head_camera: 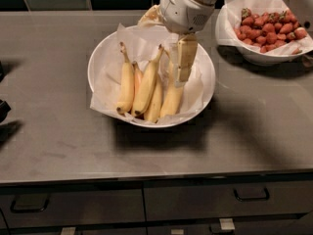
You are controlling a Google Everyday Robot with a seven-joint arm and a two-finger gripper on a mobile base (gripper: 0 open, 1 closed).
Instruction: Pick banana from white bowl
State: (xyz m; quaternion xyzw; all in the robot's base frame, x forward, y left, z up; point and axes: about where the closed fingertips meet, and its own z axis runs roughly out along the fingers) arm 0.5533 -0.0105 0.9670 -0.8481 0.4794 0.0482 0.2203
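A robot's claw (pixel 182 67) is hovering low over the right side of the white bowl (pixel 98 55), which is sitting on a grey table (pixel 58 131). The banana (pixel 146 87) is lying just left of the claw among other bananas (pixel 172 98) on the crumpled paper liner (pixel 105 94), stem pointing to the far side; the claw is open. The pick is looking best served by shifting left and coming down astride that banana's middle, across its length, without nudging its neighbours or snagging the paper, and well clear of the bowl of strawberries (pixel 254 58) standing at the far right.
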